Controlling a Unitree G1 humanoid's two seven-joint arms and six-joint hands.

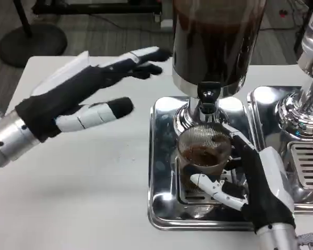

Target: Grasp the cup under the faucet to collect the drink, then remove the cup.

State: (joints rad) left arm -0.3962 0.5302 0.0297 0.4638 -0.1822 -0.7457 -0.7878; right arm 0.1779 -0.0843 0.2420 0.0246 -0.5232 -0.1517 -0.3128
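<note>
A clear plastic cup [203, 156] with dark brown drink in its bottom stands on the steel drip tray [161, 172], right under the black faucet [208, 96] of the drink dispenser [216, 41]. My right hand [250, 182] grips the cup from the right side, thumb across its front and fingers behind it. Raised over the table to the left of the dispenser is my left hand [86, 99], fingers stretched out and apart, holding nothing.
A second dispenser [308, 104] with its own steel tray and grate stands at the right edge. The white table [83, 192] spreads left of the trays. Beyond its far edge are a dark floor and a round stand base [31, 44].
</note>
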